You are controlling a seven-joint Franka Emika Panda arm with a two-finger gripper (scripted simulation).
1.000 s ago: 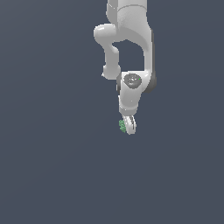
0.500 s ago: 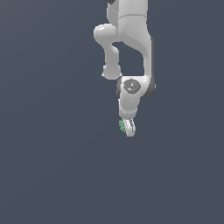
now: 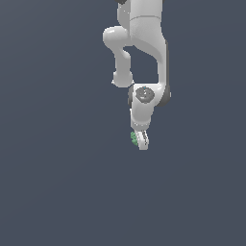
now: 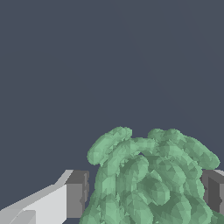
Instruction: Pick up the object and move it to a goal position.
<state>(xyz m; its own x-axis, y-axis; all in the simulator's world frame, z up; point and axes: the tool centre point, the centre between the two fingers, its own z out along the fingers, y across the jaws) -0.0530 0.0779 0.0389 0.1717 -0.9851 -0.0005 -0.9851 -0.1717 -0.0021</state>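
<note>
The white arm hangs down in the exterior view, and my gripper [image 3: 139, 140] is at its lower end, shut on the object [image 3: 134, 138], a tiny bumpy green lump that sticks out on the exterior view's left of the fingers. In the wrist view the green lump [image 4: 148, 179] fills the space between the two grey finger pads [image 4: 77, 192], which press on both its sides. The lump still rests on the plain dark grey floor [image 3: 57, 182].
Only the plain dark grey surface [image 4: 87, 65] shows around the gripper. No goal marker or other object shows in either view.
The arm has come down slightly to the green lump over the last second. The gripper now grips the lump, which it did not hold before.
</note>
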